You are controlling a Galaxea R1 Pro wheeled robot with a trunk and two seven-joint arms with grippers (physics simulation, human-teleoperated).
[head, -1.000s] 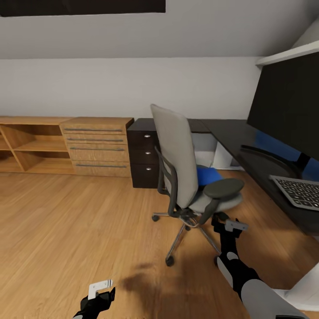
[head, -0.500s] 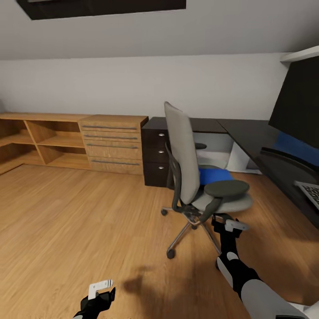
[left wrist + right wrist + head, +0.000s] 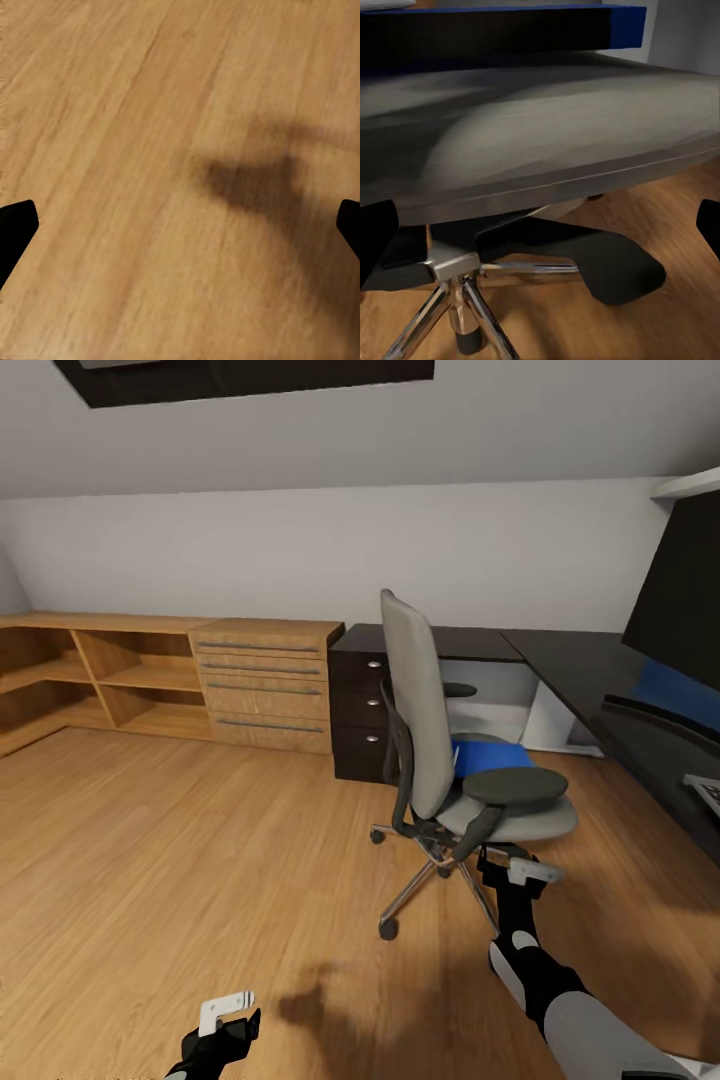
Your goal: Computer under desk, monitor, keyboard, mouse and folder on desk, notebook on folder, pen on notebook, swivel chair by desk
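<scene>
While the wooden floor point(image 3: 200, 840) is stretching across most of the head view, the black surface point(image 3: 600, 670) is running along the wall from 12 o'clock round to 3 o'clock, its three-drawer unit point(image 3: 360, 705) sitting against a light-wood chest point(image 3: 268, 685) and open shelves point(image 3: 90, 680) toward 10 o'clock. The monitor point(image 3: 685, 600) is standing on the surface at 3 o'clock, cut off by the picture's edge, with a corner of the keyboard point(image 3: 706, 792) lying below it. The chair point(image 3: 440, 760) is standing on the floor just right of centre, near the surface but apart from it, its back turned toward 9 o'clock. The folder point(image 3: 488, 756) is lying flat on the chair's seat. The right claw point(image 3: 515, 863) is hovering at 5 o'clock, just beside and below the seat's near edge; in the right wrist view its fingers point(image 3: 375, 236) are standing wide apart and holding nothing, facing the seat's underside and chrome base point(image 3: 457, 300). The left claw point(image 3: 225, 1020) is hanging over bare floor at 7 o'clock, its fingers point(image 3: 16, 225) likewise spread wide and empty.
</scene>
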